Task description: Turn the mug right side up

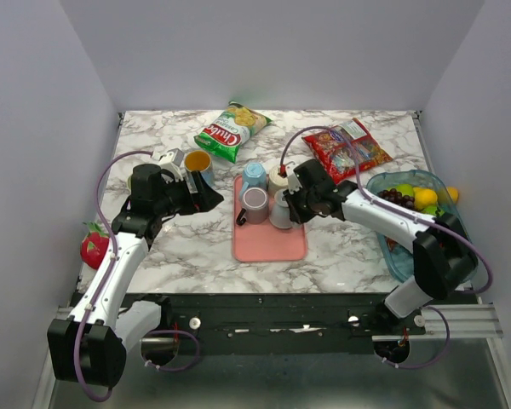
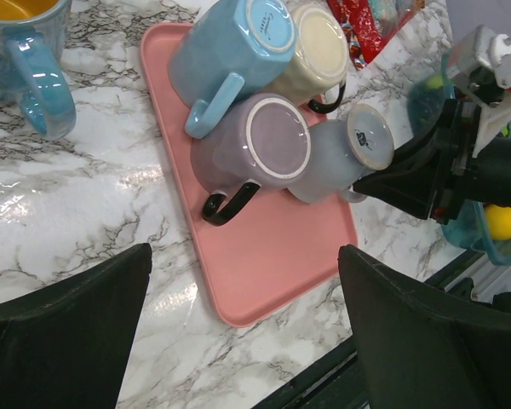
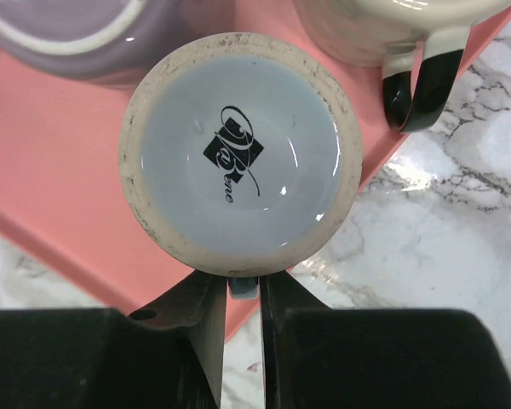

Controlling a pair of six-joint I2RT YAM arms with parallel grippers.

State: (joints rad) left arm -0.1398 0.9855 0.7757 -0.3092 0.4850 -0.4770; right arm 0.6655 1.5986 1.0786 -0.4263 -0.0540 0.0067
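A pale grey mug [image 3: 241, 153] stands upside down on the right of the pink tray [image 1: 272, 244], its printed base toward my right wrist camera. My right gripper [image 3: 243, 288] is shut on the mug's handle [image 3: 244, 290], which is pinched between the two fingers just below the base. From the left wrist view the same grey mug [image 2: 334, 160] leans beside a purple mug [image 2: 254, 146], with the right gripper [image 2: 406, 183] against it. My left gripper [image 2: 244, 260] hangs open over the table left of the tray, holding nothing.
Upside-down blue [image 2: 226, 51], cream [image 2: 317, 47] and purple mugs share the tray. An upright blue mug [image 1: 198, 162] sits left of it. Green chip bag [image 1: 232, 129] and red snack bag [image 1: 347, 149] lie at the back. A fruit bowl [image 1: 393, 253] stands right, a red toy [image 1: 94, 248] left.
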